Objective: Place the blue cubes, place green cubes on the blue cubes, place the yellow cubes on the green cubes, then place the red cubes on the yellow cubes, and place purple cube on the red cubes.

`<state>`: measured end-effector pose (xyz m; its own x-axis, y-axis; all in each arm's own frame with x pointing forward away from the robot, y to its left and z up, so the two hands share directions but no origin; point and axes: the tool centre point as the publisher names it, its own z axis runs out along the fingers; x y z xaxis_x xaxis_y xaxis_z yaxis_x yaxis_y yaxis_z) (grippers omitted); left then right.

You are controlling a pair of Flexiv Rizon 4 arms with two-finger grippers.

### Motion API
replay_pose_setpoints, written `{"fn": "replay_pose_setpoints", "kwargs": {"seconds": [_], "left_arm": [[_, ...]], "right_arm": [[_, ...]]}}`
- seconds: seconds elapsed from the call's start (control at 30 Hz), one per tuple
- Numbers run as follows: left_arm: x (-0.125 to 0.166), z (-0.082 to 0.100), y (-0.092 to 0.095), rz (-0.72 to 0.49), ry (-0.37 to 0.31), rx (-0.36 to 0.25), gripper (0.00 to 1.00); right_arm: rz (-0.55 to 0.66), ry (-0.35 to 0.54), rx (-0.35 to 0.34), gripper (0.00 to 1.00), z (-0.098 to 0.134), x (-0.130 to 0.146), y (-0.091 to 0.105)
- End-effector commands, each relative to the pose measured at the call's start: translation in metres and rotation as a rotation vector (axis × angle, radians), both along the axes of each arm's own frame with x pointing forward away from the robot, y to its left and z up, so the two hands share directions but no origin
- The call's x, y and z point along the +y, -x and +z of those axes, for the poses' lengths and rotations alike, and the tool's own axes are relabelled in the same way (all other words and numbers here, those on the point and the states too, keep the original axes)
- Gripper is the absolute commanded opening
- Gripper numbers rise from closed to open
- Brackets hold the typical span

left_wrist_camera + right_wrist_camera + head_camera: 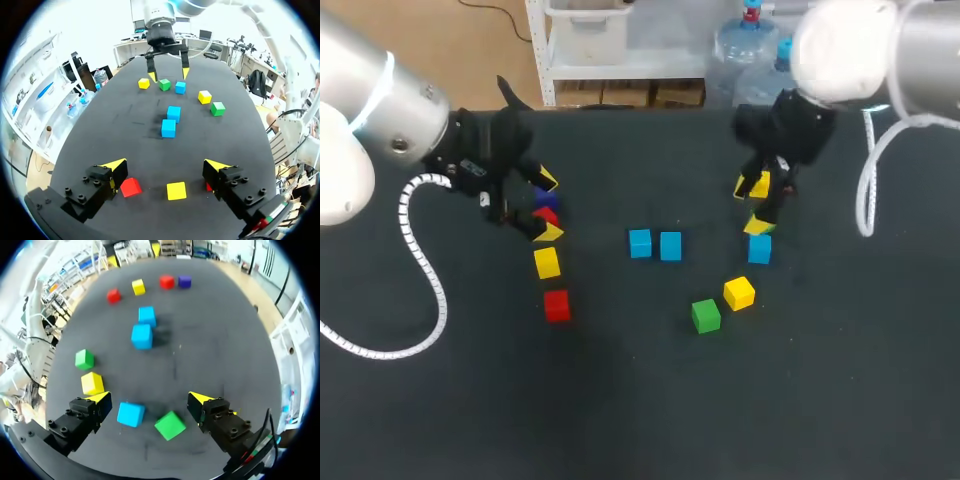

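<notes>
Jaws spread on both grippers, gripping nothing. Left gripper (pixel 548 205) hovers over a red cube (pixel 546 214) and purple cube (pixel 546 198). Right gripper (pixel 756 205) hangs above a blue cube (pixel 131 414) and green cube (pixel 170 425). Blue pair (pixel 640 243) sits mid-table (pixel 620 420).

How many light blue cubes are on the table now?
3. Two light blue cubes sit close together near the middle of the dark table. The third lies under the right hand, beside a small green cube. None seems hidden.

3 blue cubes (pixel 640 243); 2 green cubes (pixel 706 315); yellow cubes (pixel 547 262); 2 red cubes (pixel 557 305); purple cube (pixel 184 281); all unstacked
</notes>
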<state>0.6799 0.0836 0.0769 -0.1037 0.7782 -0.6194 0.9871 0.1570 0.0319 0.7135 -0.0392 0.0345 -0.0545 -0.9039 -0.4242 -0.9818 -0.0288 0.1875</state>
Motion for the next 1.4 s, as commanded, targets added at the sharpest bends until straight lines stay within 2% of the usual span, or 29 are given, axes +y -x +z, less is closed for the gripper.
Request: {"fn": "replay_pose_setpoints", "kwargs": {"seconds": [0.03, 0.43, 0.53, 0.73, 1.2, 1.4], "left_arm": [[0.001, -0.001, 0.001, -0.002, 0.006, -0.004, 1.0], [0.001, -0.001, 0.001, -0.002, 0.006, -0.004, 1.0], [0.001, -0.001, 0.001, -0.002, 0.006, -0.004, 1.0], [0.001, -0.001, 0.001, -0.002, 0.006, -0.004, 1.0], [0.001, -0.001, 0.001, -0.002, 0.006, -0.004, 1.0], [0.001, -0.001, 0.001, -0.002, 0.006, -0.004, 1.0]], "right_arm": [[0.019, -0.153, -0.035, 1.0, 0.02, -0.006, 0.004], [0.019, -0.153, -0.035, 1.0, 0.02, -0.006, 0.004], [0.049, 0.033, -0.114, 1.0, 0.02, 0.01, 0.014], [0.024, 0.147, -0.104, 1.0, 0.009, 0.002, 0.012], [0.019, 0.221, -0.057, 1.0, -0.025, -0.03, -0.017], [0.011, 0.222, -0.045, 1.0, -0.029, -0.03, -0.018]]}}
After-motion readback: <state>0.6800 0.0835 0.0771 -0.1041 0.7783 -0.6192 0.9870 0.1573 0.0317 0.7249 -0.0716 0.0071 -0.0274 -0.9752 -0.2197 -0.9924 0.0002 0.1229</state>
